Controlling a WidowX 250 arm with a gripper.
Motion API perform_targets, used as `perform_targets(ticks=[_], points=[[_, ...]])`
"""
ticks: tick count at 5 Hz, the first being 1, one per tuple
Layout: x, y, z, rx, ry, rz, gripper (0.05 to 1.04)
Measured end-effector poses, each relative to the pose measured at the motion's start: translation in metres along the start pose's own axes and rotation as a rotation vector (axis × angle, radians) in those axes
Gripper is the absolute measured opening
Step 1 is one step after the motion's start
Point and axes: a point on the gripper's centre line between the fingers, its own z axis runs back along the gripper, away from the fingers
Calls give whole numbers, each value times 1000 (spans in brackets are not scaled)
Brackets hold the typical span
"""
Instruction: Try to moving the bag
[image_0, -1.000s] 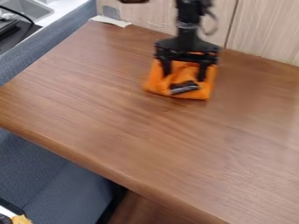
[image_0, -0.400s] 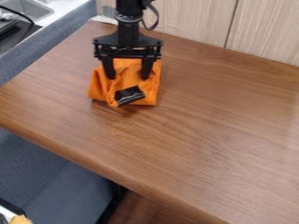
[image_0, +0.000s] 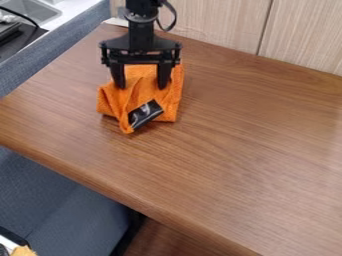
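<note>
Orange is the bag (image_0: 140, 97), lying on the bench (image_0: 254, 130) near the wall panel (image_0: 214, 22). Its long axis and pointed corner go away from this panel. My gripper (image_0: 141, 87) has its jaws spread at the panel-side end.

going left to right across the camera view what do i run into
Grey sink at the upper left → orange bag with a black patch → vertical seam in the wood-grain panelling
</note>
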Motion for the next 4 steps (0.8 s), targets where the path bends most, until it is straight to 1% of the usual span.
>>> perform_targets(ticks=[1, 2, 3, 4], points=[[11, -10, 31, -39, -73, 11, 999], [21, -14, 61, -69, -139, 27, 999], [23, -13, 79, -93, -176, 43, 999], [23, -13, 80, -93, -176, 42, 999]])
